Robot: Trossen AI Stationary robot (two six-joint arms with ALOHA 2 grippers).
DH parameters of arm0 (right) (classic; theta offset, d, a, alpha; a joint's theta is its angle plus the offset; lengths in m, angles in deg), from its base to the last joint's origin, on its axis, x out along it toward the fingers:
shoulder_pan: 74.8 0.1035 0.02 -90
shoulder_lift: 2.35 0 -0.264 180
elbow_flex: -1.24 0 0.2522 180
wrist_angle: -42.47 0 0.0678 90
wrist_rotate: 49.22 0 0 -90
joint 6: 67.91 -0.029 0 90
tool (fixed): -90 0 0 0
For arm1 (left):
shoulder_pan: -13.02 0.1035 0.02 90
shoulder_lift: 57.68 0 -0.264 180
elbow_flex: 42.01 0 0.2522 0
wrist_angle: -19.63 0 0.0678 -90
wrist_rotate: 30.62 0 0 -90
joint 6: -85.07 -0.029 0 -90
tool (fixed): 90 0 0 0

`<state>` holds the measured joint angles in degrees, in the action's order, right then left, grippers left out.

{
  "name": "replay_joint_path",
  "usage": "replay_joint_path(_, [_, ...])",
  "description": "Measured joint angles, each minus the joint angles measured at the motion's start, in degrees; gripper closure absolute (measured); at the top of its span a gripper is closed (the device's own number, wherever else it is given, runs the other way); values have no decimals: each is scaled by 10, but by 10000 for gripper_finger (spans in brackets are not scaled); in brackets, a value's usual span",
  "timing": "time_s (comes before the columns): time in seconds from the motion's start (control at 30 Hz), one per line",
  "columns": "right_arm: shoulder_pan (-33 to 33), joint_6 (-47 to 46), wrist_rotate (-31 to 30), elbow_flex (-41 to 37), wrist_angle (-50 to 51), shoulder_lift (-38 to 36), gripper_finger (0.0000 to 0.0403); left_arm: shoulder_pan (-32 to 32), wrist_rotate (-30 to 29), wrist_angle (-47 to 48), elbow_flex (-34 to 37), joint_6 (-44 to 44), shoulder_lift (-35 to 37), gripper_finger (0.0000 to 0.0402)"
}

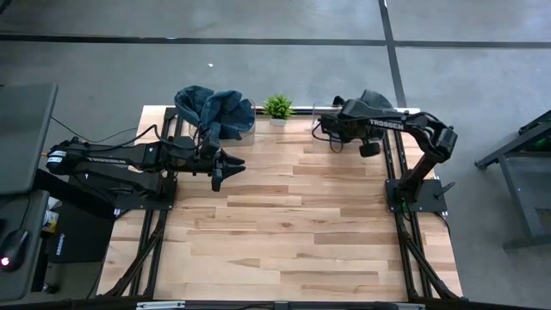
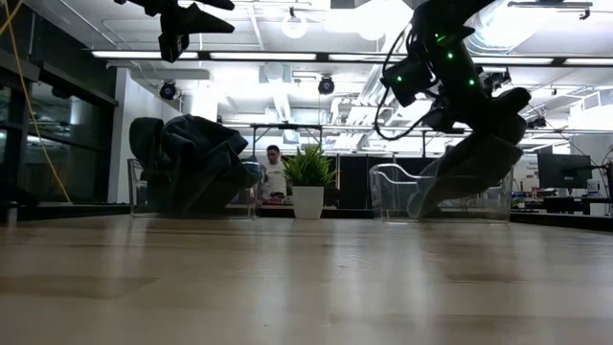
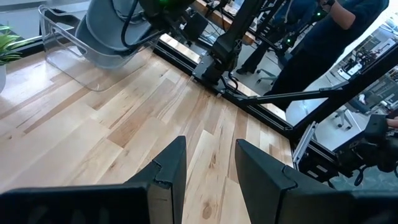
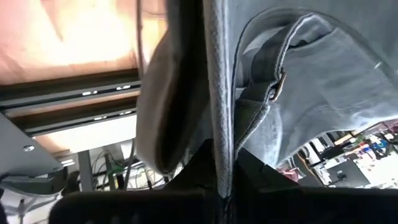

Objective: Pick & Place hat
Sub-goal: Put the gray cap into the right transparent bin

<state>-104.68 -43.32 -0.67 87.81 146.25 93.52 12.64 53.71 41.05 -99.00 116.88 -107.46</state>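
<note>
High view: right gripper [image 1: 337, 117] pinches hat [image 1: 372, 101].

Grey concrete floor [image 1: 258, 69] | strip ceiling lights [image 2: 316, 56] overhead | person [image 2: 276, 172] beyond potted plant [image 2: 308, 180] | monitor [image 2: 565, 172] at right

Wood-plank table [image 1: 284, 232]; far edge: two clear bins [image 1: 225, 131], potted plant [image 1: 277, 108]
</note>
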Motion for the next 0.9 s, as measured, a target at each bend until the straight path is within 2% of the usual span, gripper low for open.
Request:
replay_joint_path(0.2, [0,14,3,30,-9,0,393,0,0,4,0,0,0,286])
replay_joint_path(0.37, [3,9,46,33,-40,20,393,0,0,16,0,0,0,286])
replay_joint_path(0.73, [-5,12,45,32,-58,62,393,0,2,30,0,0,0,286])
replay_joint_path(0.9, [-6,12,89,32,-90,62,386,0,2,30,0,0,0,286])
